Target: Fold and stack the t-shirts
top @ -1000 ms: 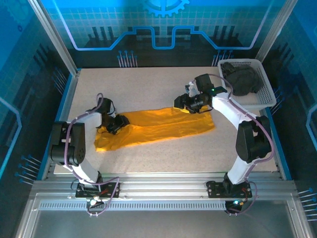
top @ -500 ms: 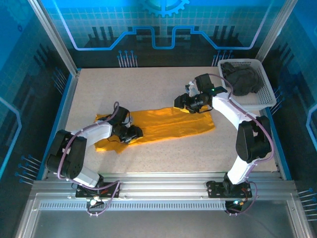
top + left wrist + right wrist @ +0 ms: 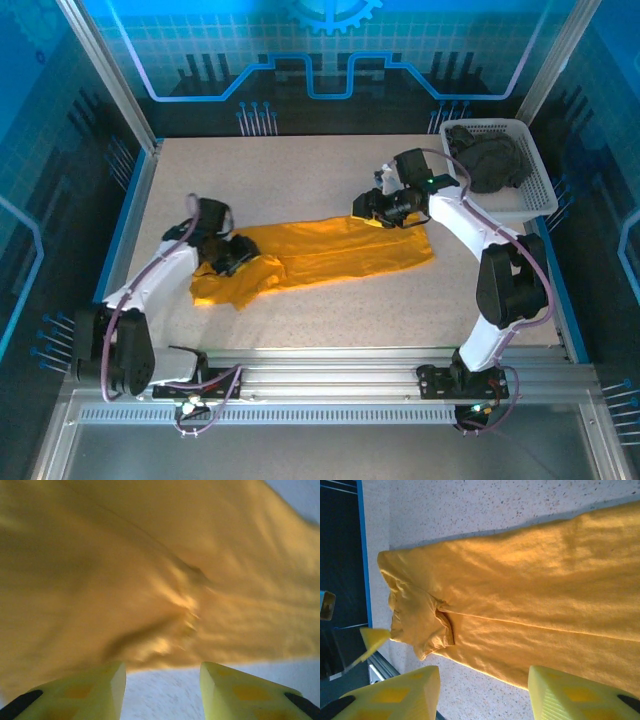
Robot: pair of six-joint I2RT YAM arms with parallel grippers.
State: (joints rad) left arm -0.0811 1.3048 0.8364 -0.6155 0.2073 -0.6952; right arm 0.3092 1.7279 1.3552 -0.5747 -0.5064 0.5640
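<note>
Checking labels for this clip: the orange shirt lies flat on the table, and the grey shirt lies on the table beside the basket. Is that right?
Not quite. The grey shirt lies bunched inside the basket, not beside it, as the top view shows. The orange shirt does lie flat on the table.

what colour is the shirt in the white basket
Dark charcoal grey, plain; the t-shirt lies bunched in the basket, clearest in the top external view.
</note>
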